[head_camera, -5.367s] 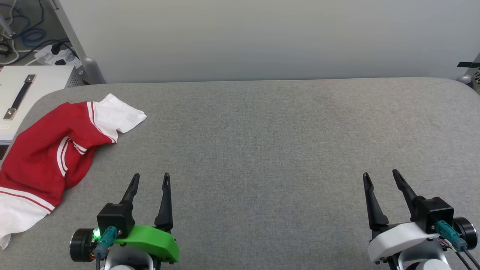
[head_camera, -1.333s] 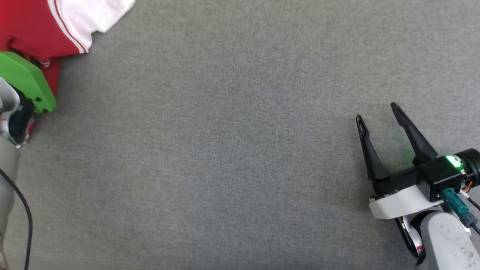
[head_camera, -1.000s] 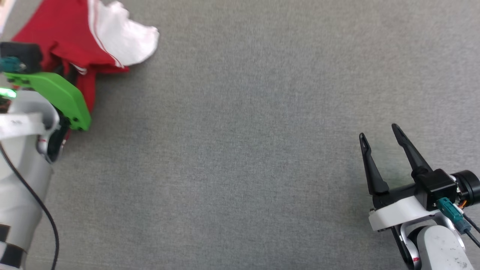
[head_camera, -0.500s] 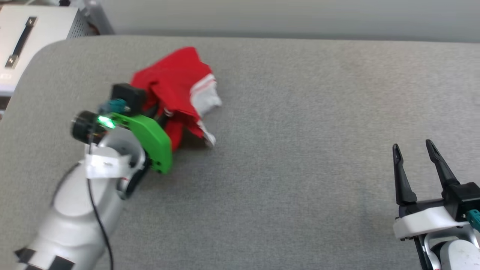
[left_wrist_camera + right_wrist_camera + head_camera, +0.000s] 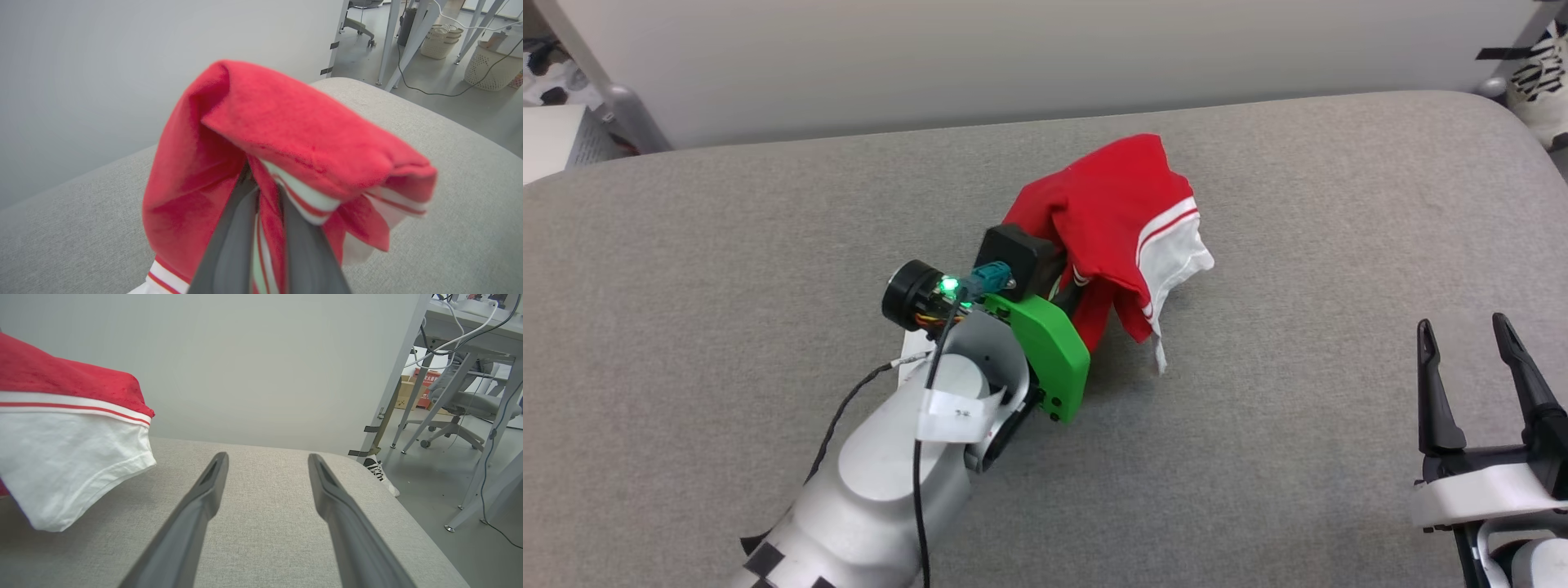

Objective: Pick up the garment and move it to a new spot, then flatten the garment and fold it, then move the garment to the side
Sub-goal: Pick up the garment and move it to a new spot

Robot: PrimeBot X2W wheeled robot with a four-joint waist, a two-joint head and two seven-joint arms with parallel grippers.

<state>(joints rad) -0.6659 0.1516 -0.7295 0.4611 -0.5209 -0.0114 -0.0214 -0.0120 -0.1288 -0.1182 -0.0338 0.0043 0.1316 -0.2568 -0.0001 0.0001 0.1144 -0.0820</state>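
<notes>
Left end effector (image 5: 264, 192) is pinching the red garment (image 5: 1111, 212) in a bunch, lifted over the grey padded bench (image 5: 727, 245), upper middle of the head view — I'd set it down gently mid-bench before letting go so it doesn't land knotted. Right end effector (image 5: 1462, 322) sits spread and empty, lower right. Pale wall (image 5: 1013, 65) behind, office chair (image 5: 461, 408) off to the side

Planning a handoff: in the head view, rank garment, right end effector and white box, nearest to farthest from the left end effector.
1. garment, in its grip.
2. right end effector, lower right.
3. white box, far upper left.
</notes>
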